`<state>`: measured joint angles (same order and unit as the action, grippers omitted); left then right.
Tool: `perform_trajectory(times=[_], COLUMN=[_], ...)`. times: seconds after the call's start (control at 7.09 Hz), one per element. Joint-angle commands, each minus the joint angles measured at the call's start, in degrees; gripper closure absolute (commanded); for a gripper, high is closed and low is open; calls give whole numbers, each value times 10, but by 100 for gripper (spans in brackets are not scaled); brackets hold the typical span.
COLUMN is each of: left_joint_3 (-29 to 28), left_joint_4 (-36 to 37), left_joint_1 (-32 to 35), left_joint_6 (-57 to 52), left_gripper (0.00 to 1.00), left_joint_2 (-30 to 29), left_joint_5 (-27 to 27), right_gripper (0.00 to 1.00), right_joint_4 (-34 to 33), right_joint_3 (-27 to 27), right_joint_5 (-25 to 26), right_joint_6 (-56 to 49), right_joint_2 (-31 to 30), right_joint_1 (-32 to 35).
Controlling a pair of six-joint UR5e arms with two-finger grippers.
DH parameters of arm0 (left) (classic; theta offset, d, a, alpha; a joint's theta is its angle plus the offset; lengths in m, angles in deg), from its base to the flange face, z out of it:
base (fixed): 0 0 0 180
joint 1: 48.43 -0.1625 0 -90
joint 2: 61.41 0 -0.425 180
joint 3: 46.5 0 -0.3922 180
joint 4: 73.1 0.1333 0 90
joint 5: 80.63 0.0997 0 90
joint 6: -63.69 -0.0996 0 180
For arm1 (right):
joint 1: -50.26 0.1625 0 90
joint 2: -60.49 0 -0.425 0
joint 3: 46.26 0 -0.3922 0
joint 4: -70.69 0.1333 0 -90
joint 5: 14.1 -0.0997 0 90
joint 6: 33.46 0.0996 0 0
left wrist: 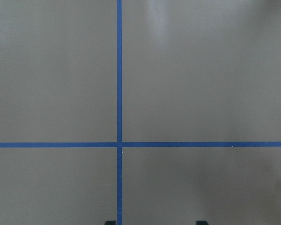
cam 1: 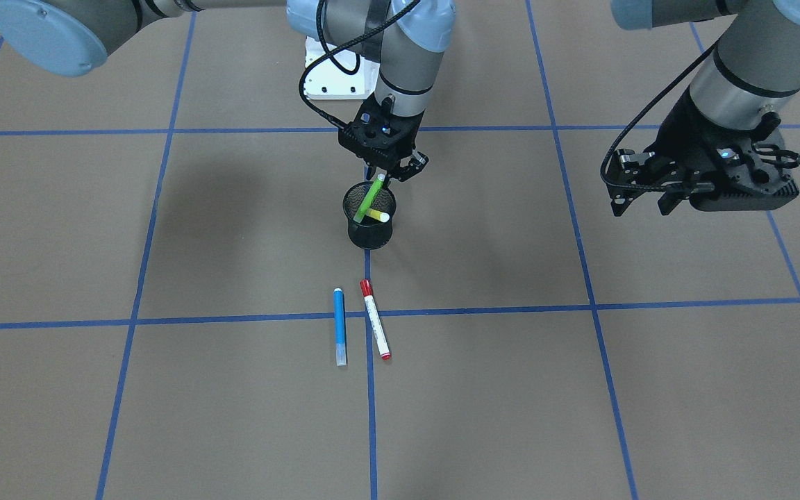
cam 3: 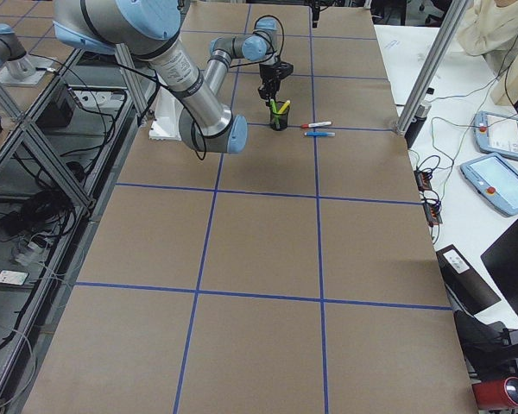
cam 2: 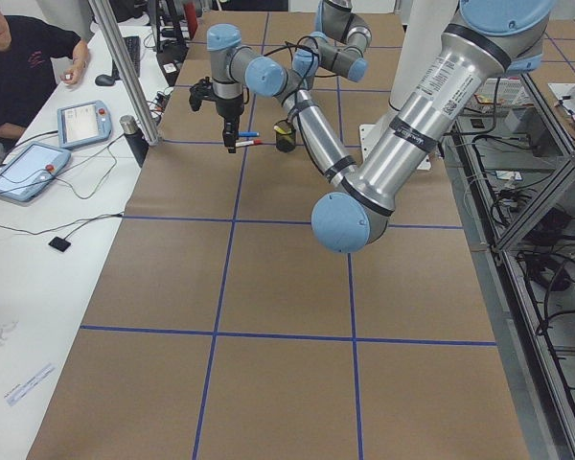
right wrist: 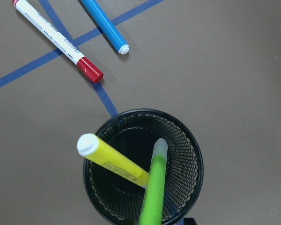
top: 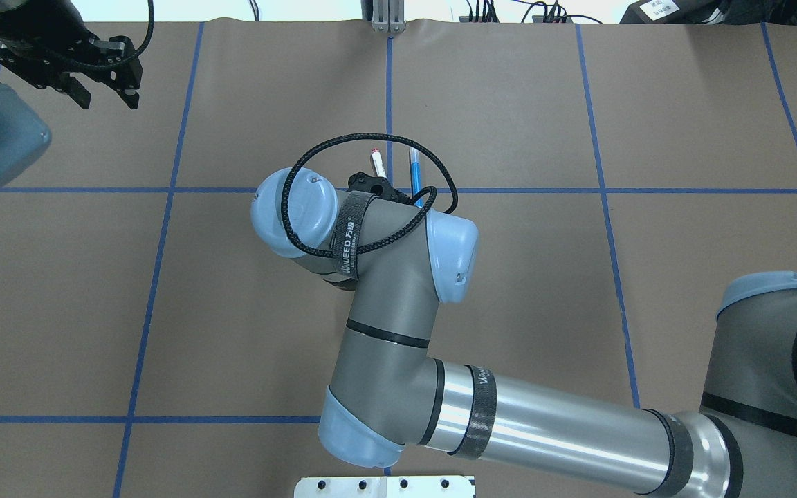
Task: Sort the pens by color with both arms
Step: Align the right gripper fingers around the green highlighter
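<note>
- R arm's black two-finger right gripper (cam 1: 393,169) hangs directly over the cup. Jaws are part open and closing, a finger each side of the green pen's top end. The gap is broader than the pen, so it looks about to be clamped.
- Slim bright green plastic marker pen (right wrist: 152,192) stands tilted in the cup, upper end up btw the fingers, lower end hidden inside.
- Slim yellow plastic marker pen (right wrist: 113,161) leans in the same cup, white-tipped end over the rim, crossing under the green pen.
- Round black wire-mesh cup (right wrist: 193,157) stands upright on a blue tape line (cam 1: 483,309), mid-table, nearer the robot-side edge than the loose pens are.
- Blue plastic marker pen (cam 1: 339,326) and white-bodied marker pen w/ red cap (cam 1: 375,319) lie flat side by side, near but not touching. Both are on the operators'-edge side of the cup, across a tape line.
- Black two-finger left gripper (top: 108,97) hangs high twd the operators' edge on the robot's L side, well apart from all pens. Jaws wide, nothing in them.
- Brown paper-covered table (cam 1: 580,417) carries it all.
- Step, prob.: green pen pick-up from the cup, at grasp.
- Next, likely: R gripper closes on the green pen and draws it out of the cup. Blue and red-capped pens are not yet sorted. No 2nd container in view, so can't tell where they go.
</note>
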<state>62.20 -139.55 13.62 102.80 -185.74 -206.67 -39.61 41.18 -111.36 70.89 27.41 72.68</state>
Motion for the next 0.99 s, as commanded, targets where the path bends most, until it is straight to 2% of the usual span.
perform_trajectory(times=[0.0, 0.14, 0.42, 0.56, 0.85], left_joint_3=[-1, -2, -3, -4, -5], left_joint_4=[0, 0, -1, -1, -2], left_joint_1=[0, 0, -1, -1, -3], left_joint_6=[0, 0, 0, 0, 0], left_gripper=[35, 35, 35, 35, 35], left_joint_2=[1, 0, 1, 1, 0], left_joint_5=[0, 0, 0, 0, 0], right_gripper=[97, 100, 100, 100, 100], right_joint_4=[1, 2, 0, -11, -78], right_joint_3=[1, 9, 20, 46, 143], right_joint_5=[-1, -1, -2, -7, -9], right_joint_6=[-1, -1, -3, -6, -20], right_joint_2=[0, -1, -5, -14, -31], right_joint_1=[0, 1, 1, 2, 7])
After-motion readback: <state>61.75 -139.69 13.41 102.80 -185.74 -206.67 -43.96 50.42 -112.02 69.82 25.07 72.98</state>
